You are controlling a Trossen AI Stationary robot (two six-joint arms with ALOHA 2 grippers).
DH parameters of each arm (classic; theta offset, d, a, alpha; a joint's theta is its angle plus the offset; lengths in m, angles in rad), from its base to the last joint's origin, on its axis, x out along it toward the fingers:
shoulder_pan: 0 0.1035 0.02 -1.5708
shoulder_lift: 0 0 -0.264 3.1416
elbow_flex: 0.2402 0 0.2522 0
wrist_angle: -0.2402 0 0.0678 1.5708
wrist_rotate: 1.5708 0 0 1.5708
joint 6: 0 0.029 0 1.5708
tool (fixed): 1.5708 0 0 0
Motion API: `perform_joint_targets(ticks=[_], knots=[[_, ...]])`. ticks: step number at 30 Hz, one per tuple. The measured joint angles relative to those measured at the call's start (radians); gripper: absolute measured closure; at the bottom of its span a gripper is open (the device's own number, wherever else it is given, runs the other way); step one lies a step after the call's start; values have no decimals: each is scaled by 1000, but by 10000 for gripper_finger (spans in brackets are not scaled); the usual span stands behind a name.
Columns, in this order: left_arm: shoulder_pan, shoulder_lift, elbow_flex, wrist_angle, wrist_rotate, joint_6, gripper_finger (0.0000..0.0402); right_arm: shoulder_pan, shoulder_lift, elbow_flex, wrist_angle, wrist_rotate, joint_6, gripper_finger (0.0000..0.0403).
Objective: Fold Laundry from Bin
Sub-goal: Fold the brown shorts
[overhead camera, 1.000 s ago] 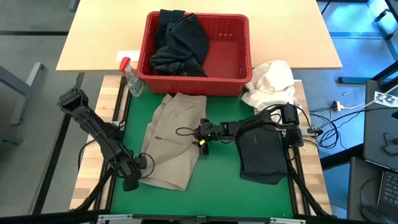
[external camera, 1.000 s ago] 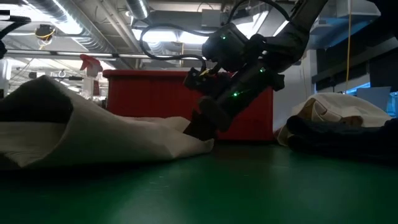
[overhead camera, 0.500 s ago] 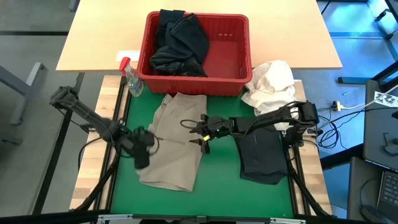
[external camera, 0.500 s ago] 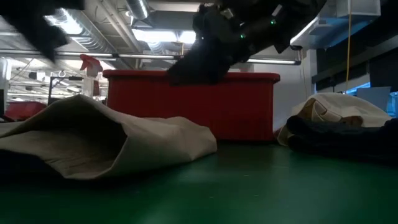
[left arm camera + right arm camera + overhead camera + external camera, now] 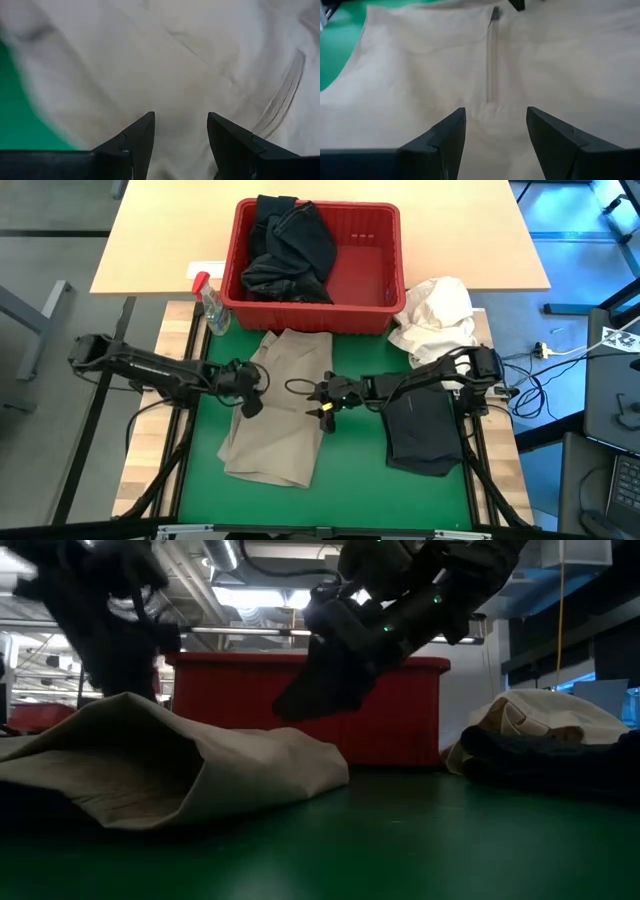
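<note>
My left end effector [image 5: 252,392] and right end effector [image 5: 325,400] hover, fingers apart and empty, over the khaki garment [image 5: 280,412] between them.

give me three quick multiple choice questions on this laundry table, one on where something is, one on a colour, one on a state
1. Where is the white cloth bundle?
A. inside the red basket
B. beside the red basket's right end
C. under the beige garment

2. What colour is the garment spread between the two claws?
A. beige
B. blue
C. white

3. How are the left claw's fingers?
A. shut on the basket rim
B. shut on the spray bottle
C. open, holding nothing

Answers: B, the bundle lies just outside the red basket. A, the beige garment lies on the green mat. C, the left claw shows a clear gap between its fingers over the cloth.
</note>
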Motion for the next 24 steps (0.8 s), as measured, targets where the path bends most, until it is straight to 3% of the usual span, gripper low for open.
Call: perform_joint_targets(ticks=[3, 7, 12, 16, 21, 24], knots=[[98, 0, -98, 138, 73, 13, 226, 1, 0, 0, -49, -2, 7, 194], [216, 0, -134, 124, 86, 27, 226, -3, -53, -1, -154, 6, 13, 194], [294, -8, -119, 116, 146, 77, 226, -43, -148, 0, -292, 73, -39, 194], [306, -46, -16, 114, 210, 179, 226, -111, -227, 0, -350, 97, -98, 194], [342, -86, 136, 133, 55, 466, 226, -270, -281, 0, -371, 92, -166, 194], [389, -86, 185, 176, -32, 665, 226, -377, -283, 1, -333, 29, -215, 194]])
